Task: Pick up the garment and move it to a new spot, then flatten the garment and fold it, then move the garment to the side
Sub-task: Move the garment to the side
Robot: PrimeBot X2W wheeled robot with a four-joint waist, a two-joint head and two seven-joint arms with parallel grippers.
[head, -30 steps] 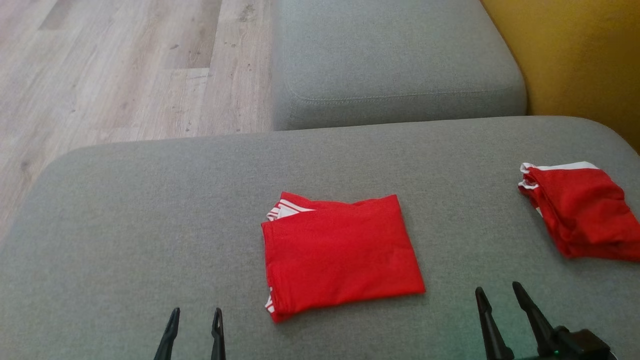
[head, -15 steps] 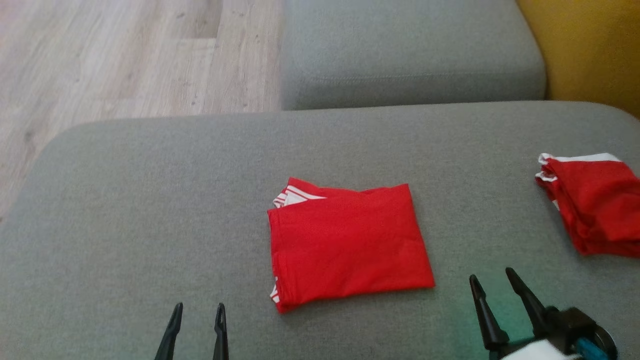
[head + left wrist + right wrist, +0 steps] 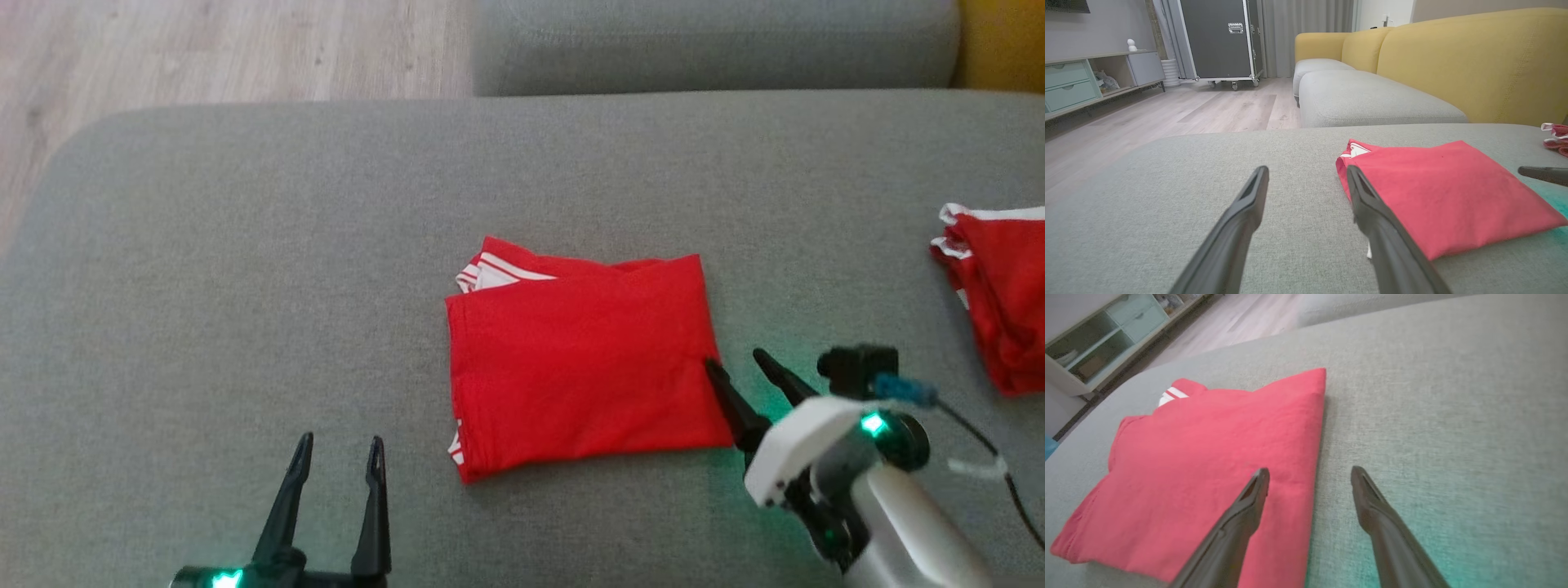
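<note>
By the folded garment [image 3: 580, 367], left claw [image 3: 340, 439] and right claw [image 3: 733, 358] gape empty; a second red cloth [image 3: 1004, 294] is cut off.

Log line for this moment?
folded red cloth garment flat on grey fabric cushion | right pincer: open, over its right edge | left pincer: open, clear

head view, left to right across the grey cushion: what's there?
Open left gripper with dark fingers → folded red fabric garment with white stripes → open right gripper at its right edge → second red-and-white garment, cut off by the frame.
</note>
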